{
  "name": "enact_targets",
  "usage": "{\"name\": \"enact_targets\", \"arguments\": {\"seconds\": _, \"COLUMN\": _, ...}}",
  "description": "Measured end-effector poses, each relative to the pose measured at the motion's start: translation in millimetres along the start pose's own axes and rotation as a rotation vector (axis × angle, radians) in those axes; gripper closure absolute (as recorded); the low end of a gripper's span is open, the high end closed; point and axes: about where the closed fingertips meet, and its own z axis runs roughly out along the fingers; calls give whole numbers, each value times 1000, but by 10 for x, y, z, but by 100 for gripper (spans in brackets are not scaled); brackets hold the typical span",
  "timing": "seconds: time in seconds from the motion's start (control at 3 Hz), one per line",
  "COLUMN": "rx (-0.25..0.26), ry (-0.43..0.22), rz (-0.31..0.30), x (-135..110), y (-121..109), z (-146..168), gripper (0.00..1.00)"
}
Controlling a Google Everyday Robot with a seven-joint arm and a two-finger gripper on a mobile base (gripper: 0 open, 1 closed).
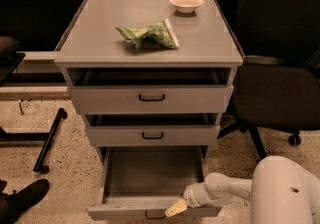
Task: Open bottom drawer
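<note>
Smooth white plastic hand (176, 208) at matt grey bottom drawer (150, 180) front, speckled stone-like floor (70, 188)

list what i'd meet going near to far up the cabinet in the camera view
tool at the front edge of the pulled-out bottom drawer -> middle drawer -> top drawer -> green bag -> bowl

Bottom drawer (150, 175) (grey, lowest in the cabinet) standing well open, interior exposed; gripper (176, 208) at its front panel's upper edge.
</note>
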Motion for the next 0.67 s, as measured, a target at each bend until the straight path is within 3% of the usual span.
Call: {"name": "enact_targets", "arguments": {"seconds": 0.67, "rx": -33, "ry": 32, "rz": 78, "x": 384, "y": 218, "z": -118, "gripper": 0}}
